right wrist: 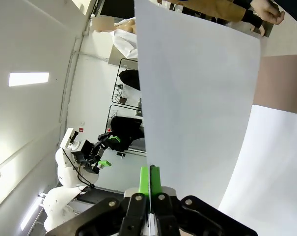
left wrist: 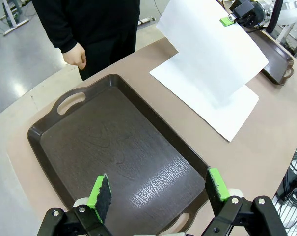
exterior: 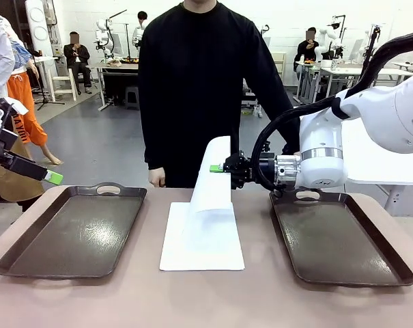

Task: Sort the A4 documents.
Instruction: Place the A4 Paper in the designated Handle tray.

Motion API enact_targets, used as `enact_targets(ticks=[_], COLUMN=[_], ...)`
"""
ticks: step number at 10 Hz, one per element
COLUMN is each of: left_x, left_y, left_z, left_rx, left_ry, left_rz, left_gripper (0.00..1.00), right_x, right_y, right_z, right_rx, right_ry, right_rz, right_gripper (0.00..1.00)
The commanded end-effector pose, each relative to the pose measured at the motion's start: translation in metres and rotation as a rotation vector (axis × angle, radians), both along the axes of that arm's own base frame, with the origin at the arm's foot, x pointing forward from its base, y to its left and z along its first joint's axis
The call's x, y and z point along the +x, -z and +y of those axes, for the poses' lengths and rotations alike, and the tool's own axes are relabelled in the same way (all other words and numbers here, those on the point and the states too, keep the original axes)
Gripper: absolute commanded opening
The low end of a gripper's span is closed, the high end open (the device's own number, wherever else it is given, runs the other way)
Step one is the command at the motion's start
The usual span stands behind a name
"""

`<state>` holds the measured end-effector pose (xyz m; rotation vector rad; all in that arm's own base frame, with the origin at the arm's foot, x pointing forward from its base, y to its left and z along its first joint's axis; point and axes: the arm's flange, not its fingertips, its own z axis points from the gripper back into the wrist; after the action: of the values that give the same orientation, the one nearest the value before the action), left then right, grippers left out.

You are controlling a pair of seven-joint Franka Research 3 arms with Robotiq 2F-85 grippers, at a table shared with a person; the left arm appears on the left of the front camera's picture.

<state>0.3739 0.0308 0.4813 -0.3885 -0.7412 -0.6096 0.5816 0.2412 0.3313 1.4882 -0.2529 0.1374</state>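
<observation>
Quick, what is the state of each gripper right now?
Left gripper: open, holding nothing, above the left tray.
Right gripper: closed on the edge of one A4 document.

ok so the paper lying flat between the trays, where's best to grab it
Probably take the flat paper by its right long edge, coming from the right tray side. It is thin and lies flush on the table, so only an edge can be pinched. The right claw holds the lifted sheet that way, shut on an edge.
</observation>
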Motion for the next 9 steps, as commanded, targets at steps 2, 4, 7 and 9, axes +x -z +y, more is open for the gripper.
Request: enact_targets(ticks=[2,4,7,9], left_x=[0.001,0.001,0.001,0.001], left_y=[0.003,0.003,0.003,0.003], left_z=[0.002,0.002,0.002,0.002], left_rx=[-0.004,-0.004,-0.004,-0.004], left_ry=[0.021,0.021,0.021,0.021], left_rz=[-0.007,-0.007,-0.007,-0.007], left_gripper=[1.0,1.0,1.0,1.0], right_x=[-0.026,-0.049,-0.074,-0.086], right_y=[-0.017,-0.046,-0.071,-0.065], right_z=[-0.029,-0.079,-0.156,-0.193], right_rx=[0.001,-0.003,-0.002,0.005], right_ry=[-0.071,-0.092,-0.059,-0.008], right_rz=[-0.001,-0.004,0.011,0.029], right_gripper=[0.01,0.01,0.01,0.01])
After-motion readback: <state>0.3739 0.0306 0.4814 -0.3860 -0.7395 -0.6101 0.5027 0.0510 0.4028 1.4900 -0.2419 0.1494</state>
